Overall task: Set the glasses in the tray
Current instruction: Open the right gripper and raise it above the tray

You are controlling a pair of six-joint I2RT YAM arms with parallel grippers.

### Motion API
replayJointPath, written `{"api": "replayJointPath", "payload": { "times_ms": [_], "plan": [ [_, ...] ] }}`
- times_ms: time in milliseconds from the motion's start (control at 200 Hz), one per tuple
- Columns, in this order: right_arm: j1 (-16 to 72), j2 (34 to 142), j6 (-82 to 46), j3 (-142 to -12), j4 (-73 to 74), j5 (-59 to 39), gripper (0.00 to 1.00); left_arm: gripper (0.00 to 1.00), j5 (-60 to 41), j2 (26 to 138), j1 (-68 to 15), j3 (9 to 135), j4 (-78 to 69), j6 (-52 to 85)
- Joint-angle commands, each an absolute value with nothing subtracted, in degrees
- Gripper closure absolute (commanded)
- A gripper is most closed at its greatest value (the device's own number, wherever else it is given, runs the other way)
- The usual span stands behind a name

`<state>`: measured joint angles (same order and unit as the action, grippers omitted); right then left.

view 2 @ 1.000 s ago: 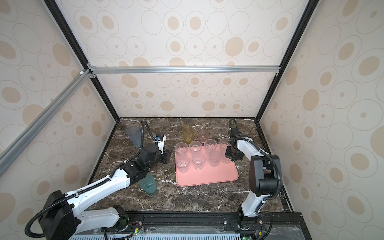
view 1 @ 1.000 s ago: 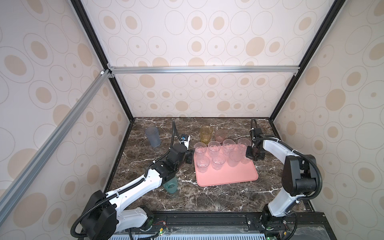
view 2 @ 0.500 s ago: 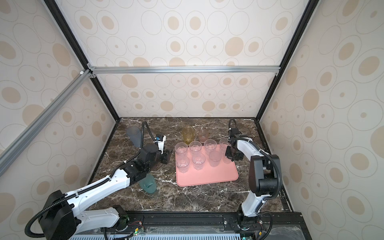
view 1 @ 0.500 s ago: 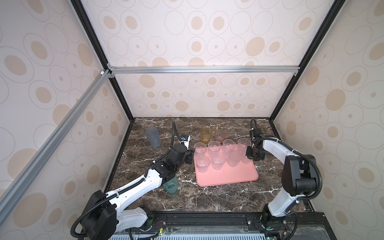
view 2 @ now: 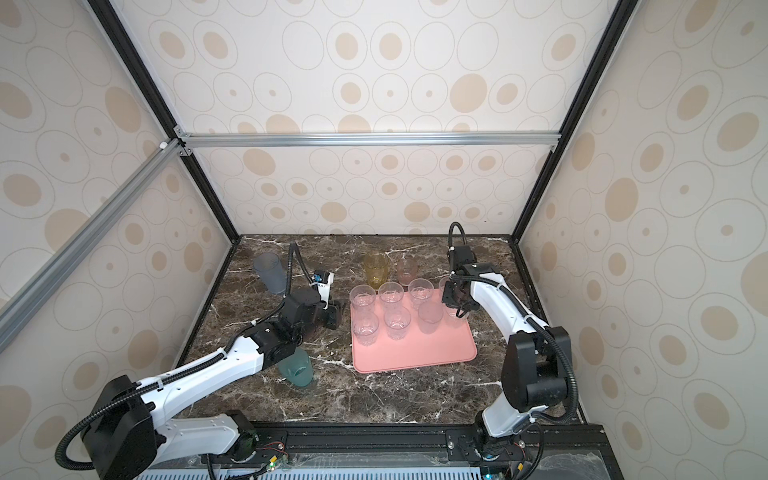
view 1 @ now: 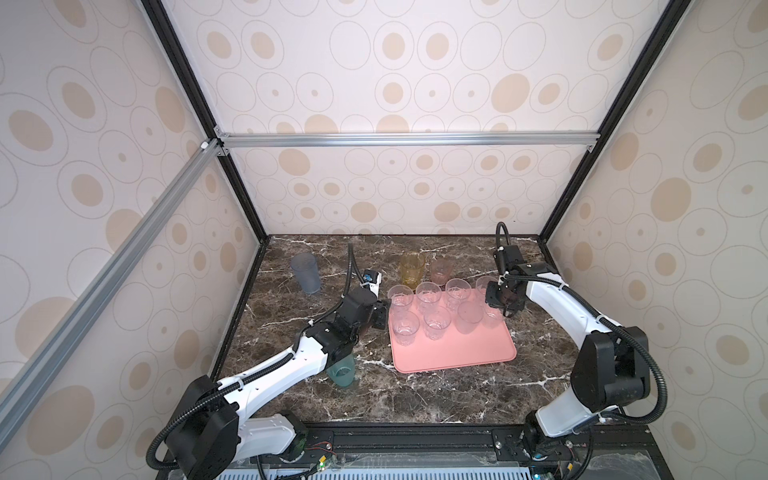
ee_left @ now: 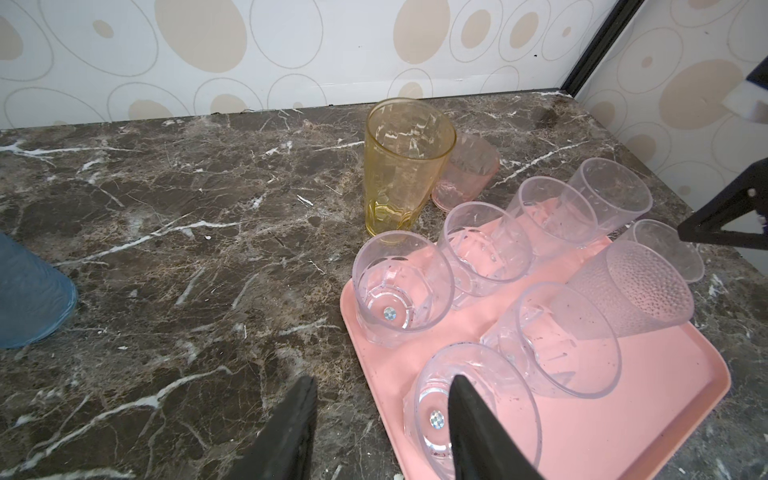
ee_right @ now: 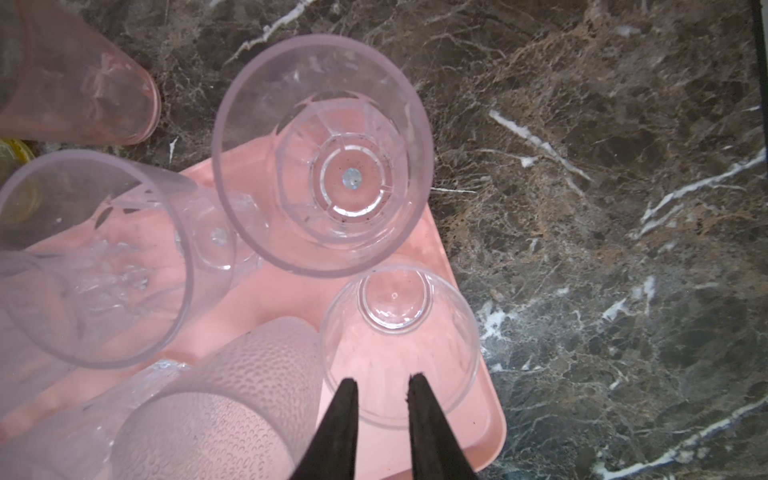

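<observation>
At the far left of the dark marble tabletop (view 1: 436, 399) a blue-grey translucent tumbler (view 1: 305, 272) stands alone. Nearer the front, a teal-green translucent tumbler (view 1: 345, 374) stands partly hidden under the left arm (view 1: 270, 374). That arm lies low and stretched toward the salmon-pink rectangular tray (view 1: 457, 353). Its left tool (ee_left: 382, 378) is half open at the tray's left edge and grips nothing.

An amber-yellow faceted tumbler (view 1: 412, 268) and a short pink tumbler (view 1: 440, 270) stand on the tabletop just behind the tray. The tray's far half holds eight upright glasses in two rows: six clear faceted glasses (view 1: 428, 291), a frosted dimpled tumbler (view 1: 469, 318) and a small clear glass (ee_right: 399, 345) at the right edge. Its near half is bare, with open tabletop in front.

The right arm (view 1: 557, 303) arches over. Its right tool (ee_right: 382, 380) points down above the small clear glass, fingers slightly parted, with nothing pinched between them.
</observation>
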<state>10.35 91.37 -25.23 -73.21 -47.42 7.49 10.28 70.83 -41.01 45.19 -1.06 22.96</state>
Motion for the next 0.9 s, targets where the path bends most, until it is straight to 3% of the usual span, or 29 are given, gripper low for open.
{"api": "replayJointPath", "payload": {
  "times_ms": [0, 715, 895],
  "plan": [
    [10.45, 90.66, -25.82, -74.95, -49.65, 8.53, 0.75, 0.49, 10.32, 70.46, -41.59, 46.96, 0.26, 24.07],
    [11.30, 88.84, -26.16, -76.47, -51.03, 9.08, 0.75, 0.48, 10.65, 70.66, -41.62, 47.01, -0.27, 22.93],
    [17.30, 87.51, -28.29, -76.72, -49.86, 8.00, 0.74, 0.48, 10.81, 70.49, -41.68, 47.30, -0.23, 23.42]
  ]
}}
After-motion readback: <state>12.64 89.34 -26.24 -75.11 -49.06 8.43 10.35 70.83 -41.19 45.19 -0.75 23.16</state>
